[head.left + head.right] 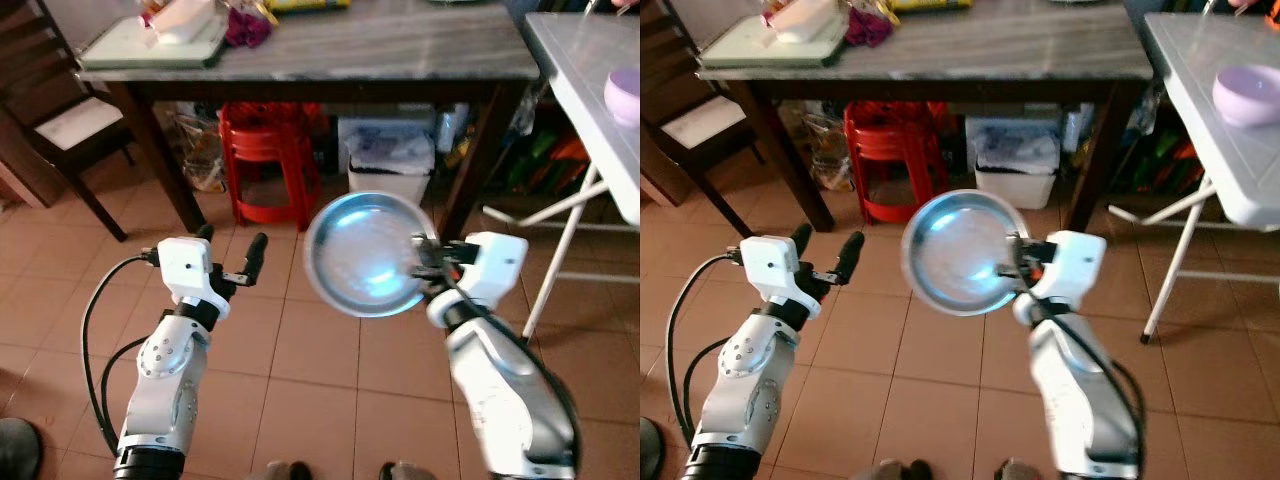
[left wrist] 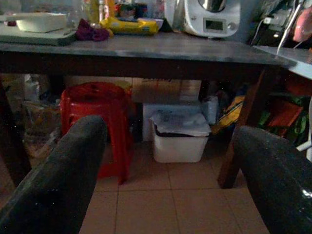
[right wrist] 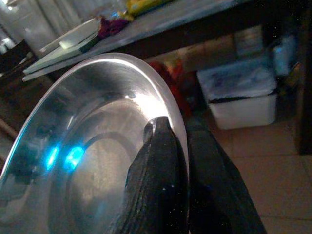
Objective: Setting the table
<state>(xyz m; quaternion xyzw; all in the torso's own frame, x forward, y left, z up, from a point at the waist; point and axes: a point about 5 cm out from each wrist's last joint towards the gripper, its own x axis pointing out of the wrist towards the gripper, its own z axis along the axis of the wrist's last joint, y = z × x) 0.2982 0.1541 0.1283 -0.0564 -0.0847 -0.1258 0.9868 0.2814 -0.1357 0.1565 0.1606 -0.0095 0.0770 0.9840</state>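
the right gripper pinches the rim of a steel plate, carrying it tilted above the tiled floor, short of the dark dining table. the left gripper is spread wide and empty (likely free to steady the plate).

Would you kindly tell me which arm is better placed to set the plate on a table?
Right. The right gripper already pinches the round shiny metal plate by its rim, and the white folding table stands on that side. The left gripper is open and empty.

Glossy polished metal plate, matt black rubbery claw fingers, red plastic stool
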